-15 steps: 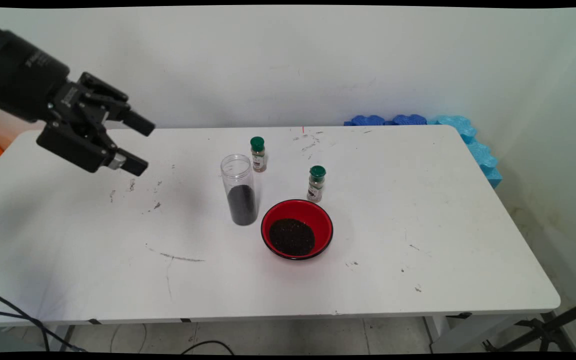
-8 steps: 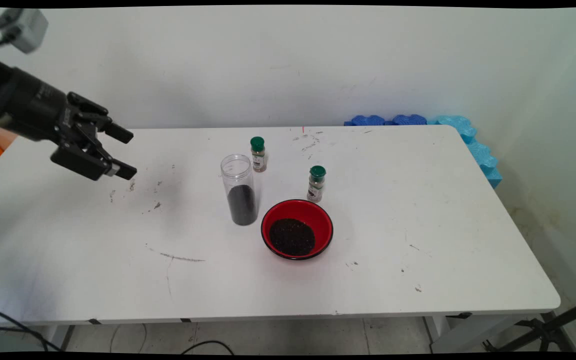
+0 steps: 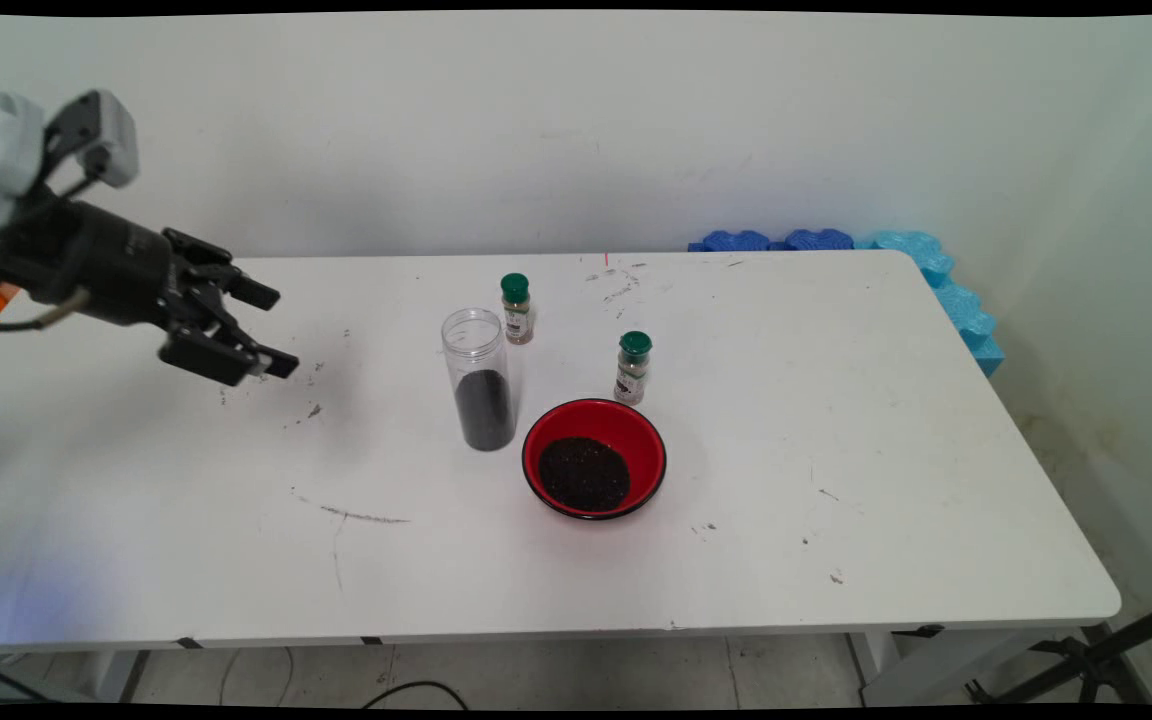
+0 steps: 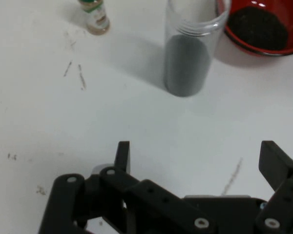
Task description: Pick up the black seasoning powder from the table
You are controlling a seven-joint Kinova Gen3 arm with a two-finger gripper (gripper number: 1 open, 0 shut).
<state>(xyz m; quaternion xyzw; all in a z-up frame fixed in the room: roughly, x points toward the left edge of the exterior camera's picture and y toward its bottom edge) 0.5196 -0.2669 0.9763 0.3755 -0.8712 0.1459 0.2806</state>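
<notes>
My black gripper (image 3: 271, 330) hangs open and empty above the table's left side, its fingers pointing right toward a tall clear jar (image 3: 478, 380). The jar stands upright, uncapped, its lower part filled with dark grains. A red bowl (image 3: 593, 458) holding dark grains sits just right of the jar. Two small spice bottles with green caps stand behind them, one (image 3: 516, 308) beside the jar's top and one (image 3: 633, 367) behind the bowl. In the hand view the gripper (image 4: 198, 158) is open, with the jar (image 4: 188, 53) straight ahead, the bowl (image 4: 263, 29) at upper right and one spice bottle (image 4: 94, 14) at upper left.
The white table (image 3: 836, 450) carries dark scuffs and specks on its left half. Blue foam pieces (image 3: 926, 270) lean along the far right corner by the wall. A black stand leg (image 3: 1096, 660) shows under the table's right end.
The gripper has dropped lower and turned, its fingertips ending a little lower and closer to the table than before. It stays open. Nothing on the table has moved.
</notes>
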